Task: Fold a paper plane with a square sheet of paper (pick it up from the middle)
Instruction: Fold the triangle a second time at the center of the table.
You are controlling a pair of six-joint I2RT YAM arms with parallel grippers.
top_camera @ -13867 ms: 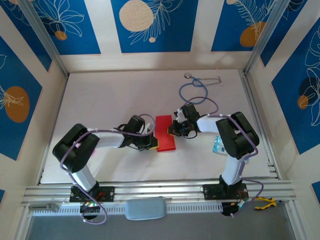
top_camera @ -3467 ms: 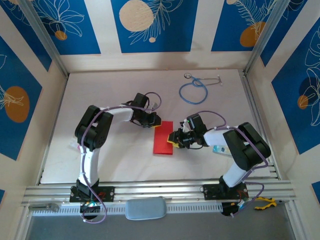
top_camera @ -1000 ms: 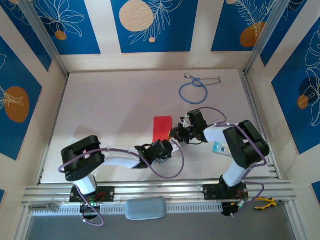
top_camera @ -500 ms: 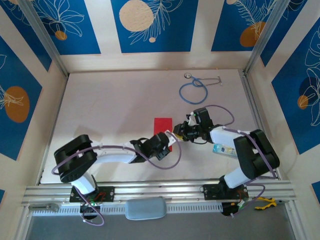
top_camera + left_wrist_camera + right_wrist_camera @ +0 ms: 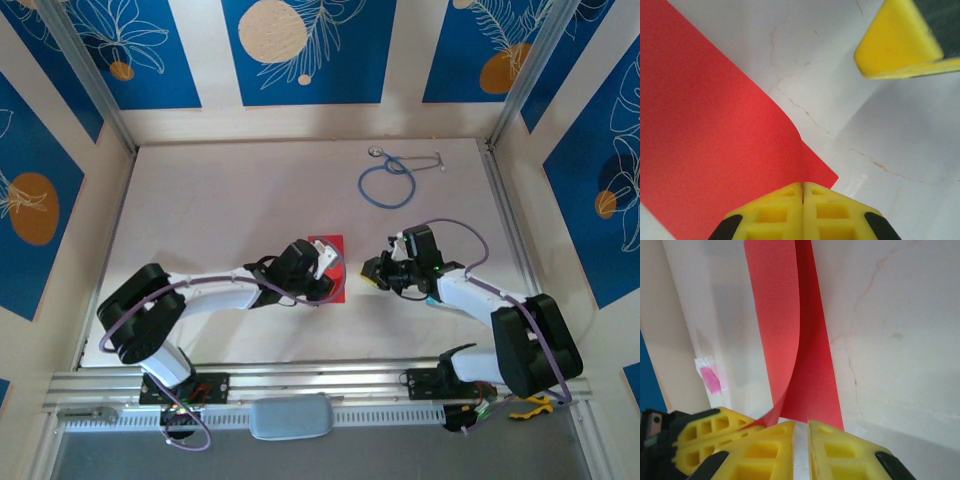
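Square sheet of paper (image 5: 334,250): folded to a red strip, mid-table (image 5: 220,200), sitting between the two grippers.
Left gripper (image 5: 322,274) (image 5: 803,187) clamped tight on one edge of it. In the right wrist view one layer curls up off the table into its fingers (image 5: 715,435), the rest lies flat. Right gripper (image 5: 371,272) (image 5: 801,432) just beside the paper, not touching; fingers nearly together with a thin slit, holding nothing.
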